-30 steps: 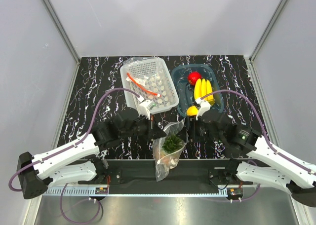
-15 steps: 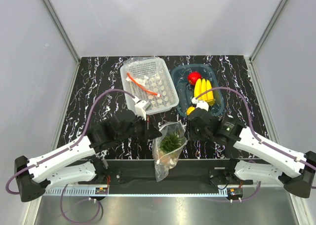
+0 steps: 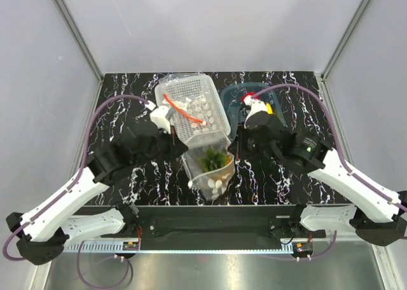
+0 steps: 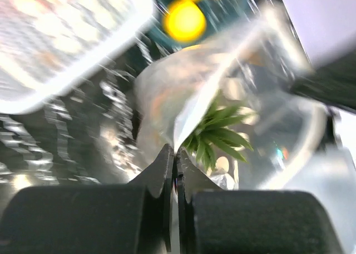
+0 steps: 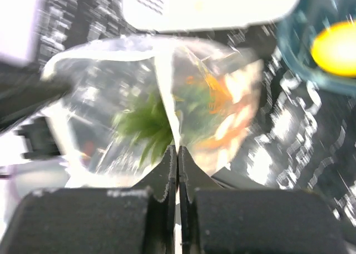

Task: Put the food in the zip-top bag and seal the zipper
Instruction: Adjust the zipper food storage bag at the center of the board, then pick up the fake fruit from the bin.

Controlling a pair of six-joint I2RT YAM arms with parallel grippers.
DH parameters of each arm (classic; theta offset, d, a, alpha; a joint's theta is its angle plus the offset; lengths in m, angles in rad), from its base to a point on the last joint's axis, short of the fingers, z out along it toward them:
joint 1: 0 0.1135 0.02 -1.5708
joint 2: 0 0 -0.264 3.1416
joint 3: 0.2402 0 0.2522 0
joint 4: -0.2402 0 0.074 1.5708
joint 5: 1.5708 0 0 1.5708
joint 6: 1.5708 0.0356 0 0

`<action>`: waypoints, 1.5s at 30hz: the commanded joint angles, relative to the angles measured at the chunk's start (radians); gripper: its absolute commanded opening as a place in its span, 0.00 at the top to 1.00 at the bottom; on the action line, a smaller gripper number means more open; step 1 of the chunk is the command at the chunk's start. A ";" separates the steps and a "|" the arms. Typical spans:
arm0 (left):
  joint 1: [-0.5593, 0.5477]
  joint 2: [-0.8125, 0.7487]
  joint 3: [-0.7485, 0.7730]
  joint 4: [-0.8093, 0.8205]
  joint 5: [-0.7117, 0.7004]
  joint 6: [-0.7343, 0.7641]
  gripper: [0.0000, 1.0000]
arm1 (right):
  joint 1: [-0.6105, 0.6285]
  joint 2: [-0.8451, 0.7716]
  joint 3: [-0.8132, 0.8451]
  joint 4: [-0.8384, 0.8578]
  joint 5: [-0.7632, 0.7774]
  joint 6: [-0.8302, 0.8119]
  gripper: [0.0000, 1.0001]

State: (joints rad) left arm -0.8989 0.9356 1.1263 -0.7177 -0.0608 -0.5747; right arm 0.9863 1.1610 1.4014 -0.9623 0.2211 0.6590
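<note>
The bag (image 3: 198,170) is held up between the two hands, just above the near middle of the tabletop (image 3: 121,99). Its far edge overlaps the near end of the white basket (image 3: 191,105) in the top view. The left hand (image 4: 176,154) is closed tight on a fold of the clear plastic at the bag's left side, with no gap seen between its fingers. The right hand (image 5: 178,151) is likewise pinched shut on a pleat of the plastic at the bag's right side. The mouth is spread wide between the two grips. The closure strip cannot be made out, as both wrist views are blurred.

The orange piece (image 3: 214,158) with its green leaves lies inside the bag. The leaves are seen through the plastic from both wrists. White dots are visible low on the pouch in the top view.

The rest of the food is in the blue-tinted tub (image 3: 236,94), which stands just to the right of the basket at the far side of the tabletop. The red fruit (image 3: 245,98) is partly covered there by the right arm. Only a sliver of the banana bunch (image 3: 269,110) is shown beside that arm. The lemon (image 5: 334,48) is seen as a yellow blur in the tub, apart from the bag.
</note>
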 commanded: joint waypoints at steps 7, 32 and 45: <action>0.198 -0.047 0.050 -0.183 -0.077 0.085 1.00 | 0.005 0.086 -0.030 0.132 -0.144 -0.062 1.00; 0.212 -0.052 -0.011 -0.146 0.006 0.156 1.00 | -0.317 0.107 -0.144 0.093 0.096 0.048 0.04; 0.212 -0.101 -0.036 -0.160 0.027 0.171 1.00 | -0.432 0.292 -0.154 0.111 0.222 0.295 0.00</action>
State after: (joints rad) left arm -0.6922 0.8574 1.1007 -0.9009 -0.0608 -0.4221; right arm 0.5934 1.4185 1.2461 -0.8791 0.3923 0.8688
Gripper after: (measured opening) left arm 0.024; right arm 0.994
